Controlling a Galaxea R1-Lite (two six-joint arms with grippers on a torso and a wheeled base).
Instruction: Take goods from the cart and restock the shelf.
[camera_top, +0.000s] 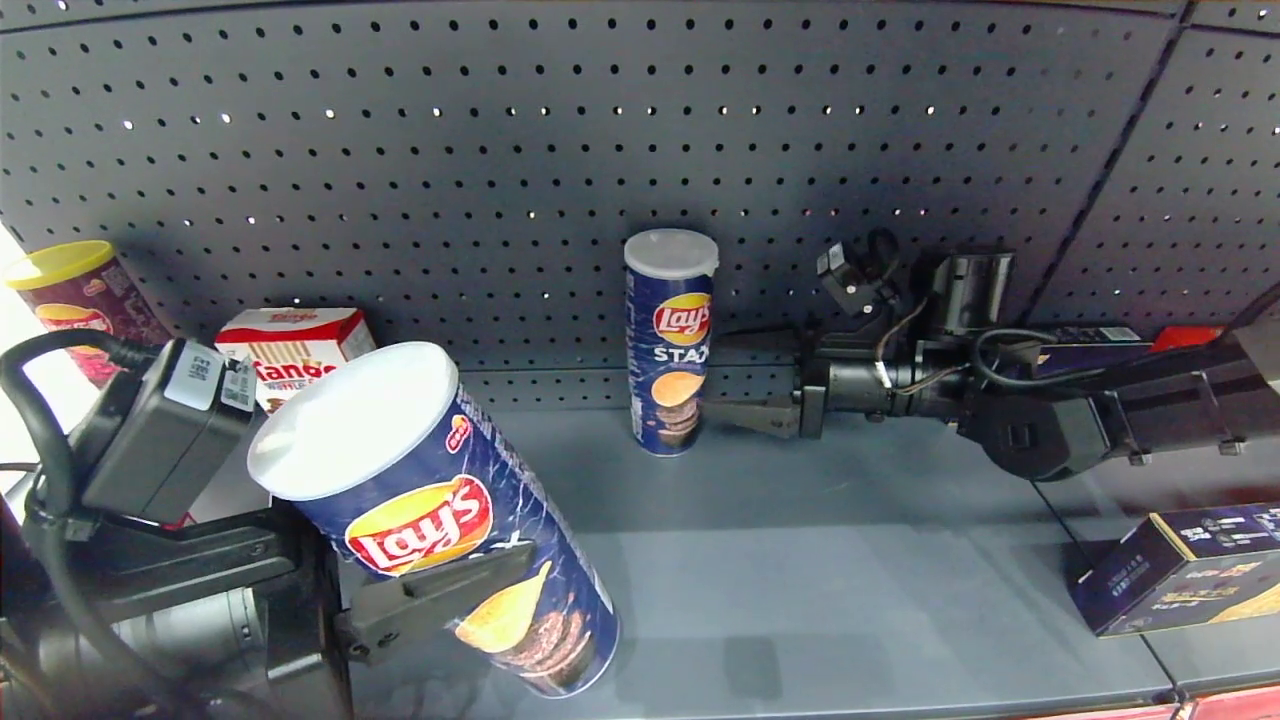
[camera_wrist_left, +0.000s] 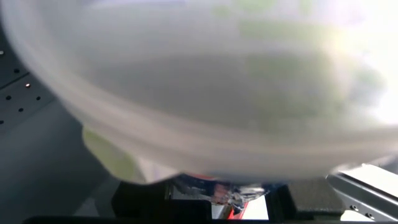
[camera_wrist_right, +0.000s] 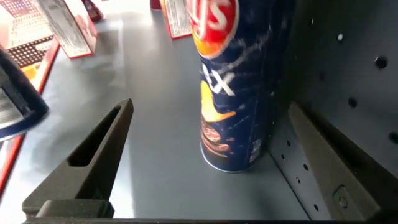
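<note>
Your left claw (camera_top: 440, 575) held a tilted chip can (camera_top: 420, 490), likely light, slick and crushable, by its mid-body, in front and left of the standing can (camera_top: 670, 350), which your wide-open right claw (camera_top: 750, 382) flanked on the shelf (camera_top: 850, 560).

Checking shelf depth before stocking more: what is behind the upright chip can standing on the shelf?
Behind the upright chip can is the perforated back panel. The can covers the strip of panel behind it, so whether they touch cannot be seen.
</note>
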